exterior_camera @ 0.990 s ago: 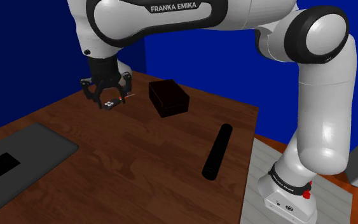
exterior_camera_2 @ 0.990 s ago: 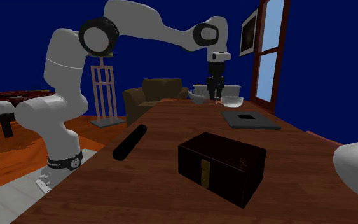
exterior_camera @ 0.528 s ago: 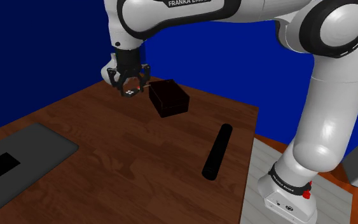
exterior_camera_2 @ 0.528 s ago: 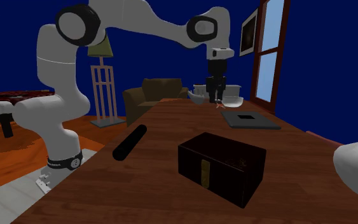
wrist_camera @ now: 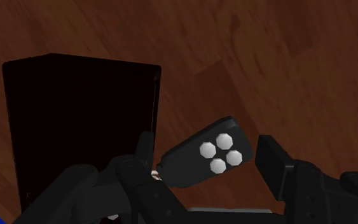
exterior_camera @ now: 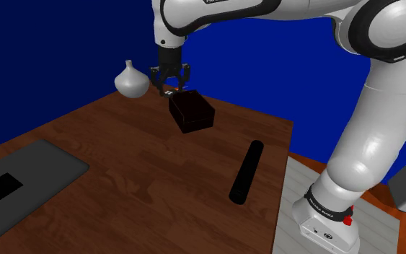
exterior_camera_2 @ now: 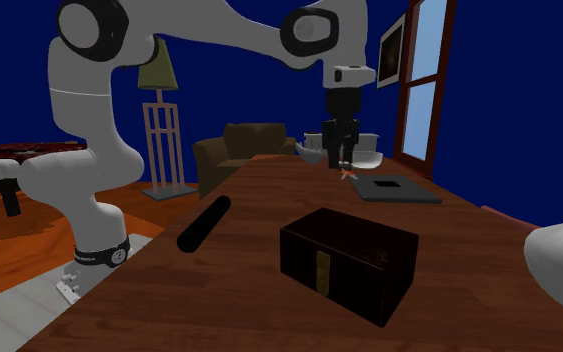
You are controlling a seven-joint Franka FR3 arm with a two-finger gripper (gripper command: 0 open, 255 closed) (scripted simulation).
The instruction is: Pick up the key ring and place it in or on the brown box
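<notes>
My gripper (exterior_camera: 169,86) hangs above the table just beyond the far corner of the dark, nearly black box (exterior_camera: 191,110). It is shut on the key ring, a black fob with several white buttons (wrist_camera: 217,153) clasped between the fingers (wrist_camera: 144,147). In the wrist view the box (wrist_camera: 75,121) lies below and to one side of the fob, over brown wood. From the second exterior view the gripper (exterior_camera_2: 341,162) is far behind the box (exterior_camera_2: 347,260), and a small red piece of the key ring (exterior_camera_2: 346,174) dangles under it.
A white vase (exterior_camera: 132,81) stands at the table's far edge, left of the gripper in the shoulder view. A black cylinder (exterior_camera: 246,172) lies near the stand. A grey mat with a black rectangle (exterior_camera: 21,180) covers the table's left end.
The arm has carried the key ring toward the shoulder view's right, from over the table's far left up to the box's far corner. The white vase has come into sight.
</notes>
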